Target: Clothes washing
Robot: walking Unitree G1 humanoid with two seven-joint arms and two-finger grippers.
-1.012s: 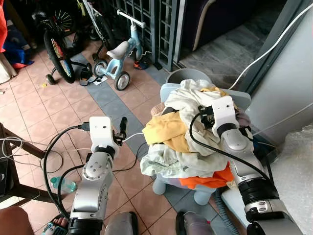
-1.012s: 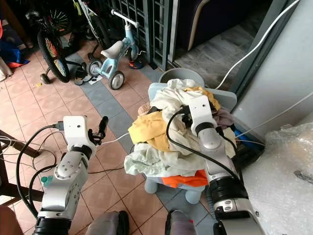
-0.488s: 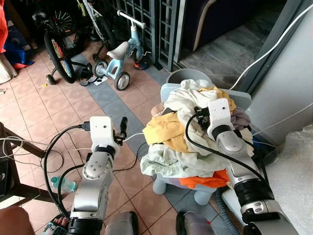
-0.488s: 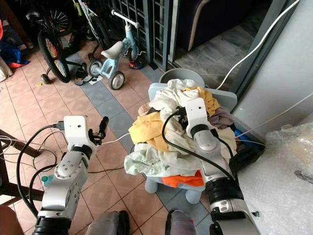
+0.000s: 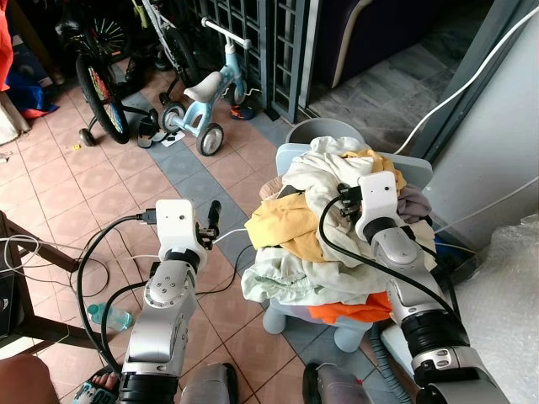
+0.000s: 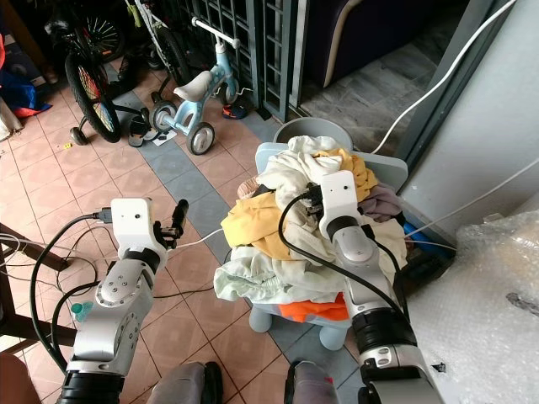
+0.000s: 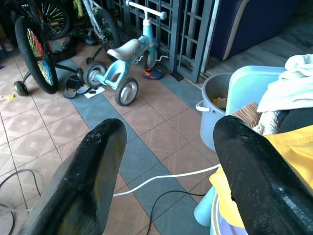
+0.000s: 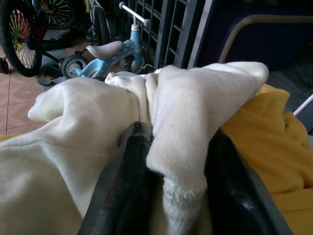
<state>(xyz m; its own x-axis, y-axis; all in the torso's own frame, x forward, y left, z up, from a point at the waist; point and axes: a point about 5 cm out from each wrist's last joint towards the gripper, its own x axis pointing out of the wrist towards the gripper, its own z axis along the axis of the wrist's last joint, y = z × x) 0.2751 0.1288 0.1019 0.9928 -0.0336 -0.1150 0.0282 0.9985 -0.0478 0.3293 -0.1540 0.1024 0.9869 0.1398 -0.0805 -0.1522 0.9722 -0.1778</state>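
Gripping a fold of cream cloth at the top of the laundry heap.

The right gripper sits on the crest of the clothes pile, its two black fingers closed on a thick ridge of the cream garment; the knit looks soft, ribbed and bulky. To lift cleanly, I judge it should rise straight up and slowly, since the yellow shirt and orange piece lie tangled beneath and could drag out. The pile is heaped on a pale blue chair beside a grey bucket. The left gripper hovers over the tiled floor just beside the chair, fingers spread wide and empty.
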